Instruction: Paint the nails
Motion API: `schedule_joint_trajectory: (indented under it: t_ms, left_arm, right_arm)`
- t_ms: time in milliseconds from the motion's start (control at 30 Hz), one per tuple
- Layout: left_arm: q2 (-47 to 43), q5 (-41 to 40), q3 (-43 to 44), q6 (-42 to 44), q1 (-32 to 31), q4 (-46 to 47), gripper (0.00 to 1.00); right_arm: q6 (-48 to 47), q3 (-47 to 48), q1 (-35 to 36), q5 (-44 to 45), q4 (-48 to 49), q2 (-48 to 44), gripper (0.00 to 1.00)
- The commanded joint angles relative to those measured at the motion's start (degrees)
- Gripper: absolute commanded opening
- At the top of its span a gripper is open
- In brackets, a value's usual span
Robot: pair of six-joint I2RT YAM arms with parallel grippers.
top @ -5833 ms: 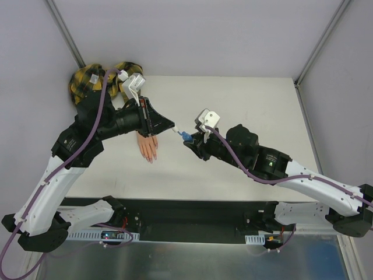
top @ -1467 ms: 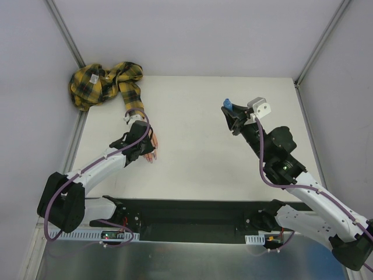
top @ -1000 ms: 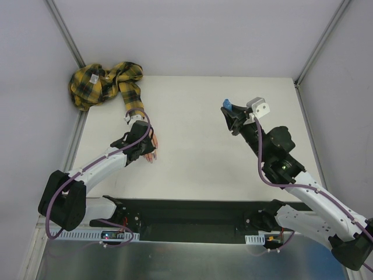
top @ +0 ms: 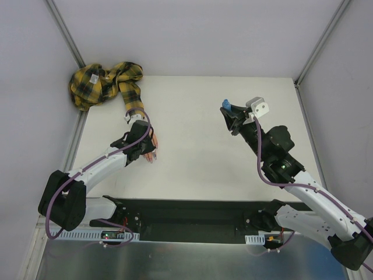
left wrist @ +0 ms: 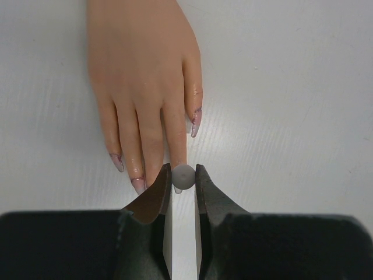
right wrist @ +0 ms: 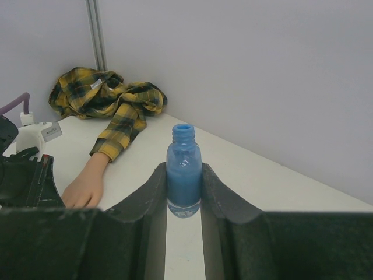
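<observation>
The flesh-coloured mannequin hand (left wrist: 140, 70) lies flat on the white table, fingers pointing towards me. Its pinkish-purple nails (left wrist: 195, 122) show on three fingers. My left gripper (left wrist: 183, 176) is shut on the white brush cap (left wrist: 183, 175), seen end-on, right over the tip of another finger, hiding that nail. In the top view the left gripper (top: 143, 146) covers most of the hand (top: 150, 155). My right gripper (right wrist: 184, 175) is shut on the open blue bottle (right wrist: 184, 166), upright, held at the back right (top: 226, 105).
The yellow-black plaid sleeve (top: 111, 81) is bunched in the back left corner and also shows in the right wrist view (right wrist: 111, 105). Walls enclose the table (top: 192, 116) at the back and both sides.
Since the oldest frame the arms have parted: the left one came down over the hand, and the right one carried the bottle to the back right. Over the last second both are almost still.
</observation>
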Motion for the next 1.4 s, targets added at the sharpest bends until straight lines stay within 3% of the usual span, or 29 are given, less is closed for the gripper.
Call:
schedule_joint_trajectory:
  t_ms: [0,1367]
  left_arm:
    - [-0.8,1.1,1.1,-0.1,0.3,1.0,0.0]
    - [-1.8,-2.1,0.8,0.6,0.3,0.1,0.0]
  right_arm:
    - [0.9,0.4,-0.4,-1.1,4.5,-0.5,0.0]
    - [1.5,0.3,-0.8,-1.8,4.5,-0.6,0.0]
